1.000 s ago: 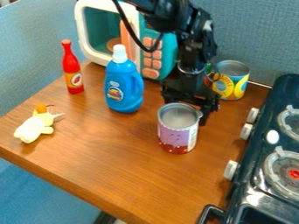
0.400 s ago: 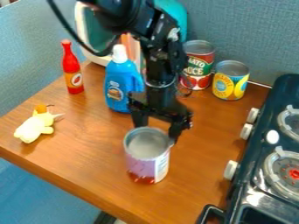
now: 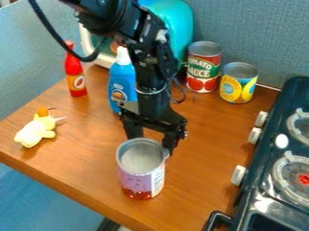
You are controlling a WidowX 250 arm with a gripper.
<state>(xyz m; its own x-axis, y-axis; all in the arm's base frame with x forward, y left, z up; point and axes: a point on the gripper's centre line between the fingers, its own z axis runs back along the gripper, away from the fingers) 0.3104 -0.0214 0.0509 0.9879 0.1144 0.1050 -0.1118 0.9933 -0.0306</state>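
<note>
Gripper (image 3: 151, 142) is closed on the purple can (image 3: 136, 180), its fingers parted at the can's far and right sides; the tips are hidden behind it. The can is open-topped and at 6 o'clock from the gripper, over the near part of the table (image 3: 78, 167). Blue bottle (image 3: 122, 76) is noted upright at 11, partly behind the arm; red bottle (image 3: 75, 74), upright, between 10 and 11; yellow toy (image 3: 35, 131) at 9. Microwave (image 3: 180, 27) is at 12, red can (image 3: 204, 67) at 1, yellow can (image 3: 238, 85) between 1 and 2, stove (image 3: 265, 180) at 3
</note>
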